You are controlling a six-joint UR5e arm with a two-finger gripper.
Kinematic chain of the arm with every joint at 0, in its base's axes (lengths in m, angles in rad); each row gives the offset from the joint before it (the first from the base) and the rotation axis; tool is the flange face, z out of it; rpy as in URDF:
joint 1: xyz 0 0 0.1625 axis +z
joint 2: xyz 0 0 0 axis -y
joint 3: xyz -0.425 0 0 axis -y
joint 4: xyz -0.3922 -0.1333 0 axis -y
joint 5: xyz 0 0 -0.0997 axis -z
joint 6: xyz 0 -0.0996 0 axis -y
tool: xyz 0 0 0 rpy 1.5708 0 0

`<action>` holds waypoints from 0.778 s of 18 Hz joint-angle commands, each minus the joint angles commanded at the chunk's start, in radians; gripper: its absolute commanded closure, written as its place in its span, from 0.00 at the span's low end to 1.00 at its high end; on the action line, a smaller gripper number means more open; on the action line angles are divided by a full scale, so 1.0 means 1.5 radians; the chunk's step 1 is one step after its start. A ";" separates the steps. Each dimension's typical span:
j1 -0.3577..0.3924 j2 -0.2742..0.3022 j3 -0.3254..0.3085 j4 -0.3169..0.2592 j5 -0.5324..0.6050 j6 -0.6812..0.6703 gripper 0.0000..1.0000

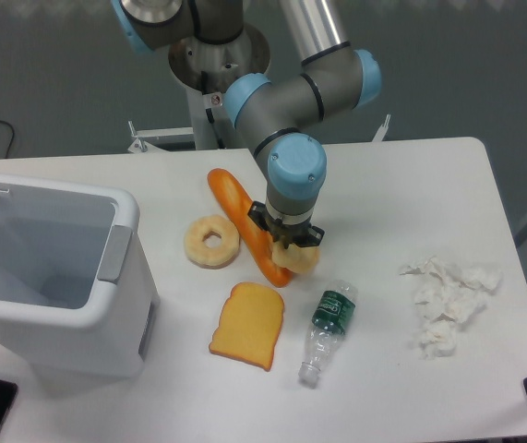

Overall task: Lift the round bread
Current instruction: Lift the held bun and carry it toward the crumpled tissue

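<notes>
The round bread (302, 259) is a small pale-yellow lumpy bun, right beside the lower end of the long orange baguette (245, 224). My gripper (294, 247) points straight down onto the bun, with its dark fingers around the bun's top. The jaws look closed on it. Whether the bun rests on the table or is lifted slightly cannot be told. The arm's blue-capped wrist hides part of the bun and the baguette's middle.
A ring-shaped bagel (212, 242) lies left of the baguette. A toast slice (248, 325) and a plastic bottle (328, 330) lie in front. Crumpled white tissue (448, 300) is at the right. A white bin (46, 272) stands at the left edge.
</notes>
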 joint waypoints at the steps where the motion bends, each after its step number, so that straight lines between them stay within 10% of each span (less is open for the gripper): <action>1: 0.007 0.000 0.014 0.000 -0.004 -0.004 1.00; 14: 0.103 -0.059 0.262 -0.078 -0.002 0.105 1.00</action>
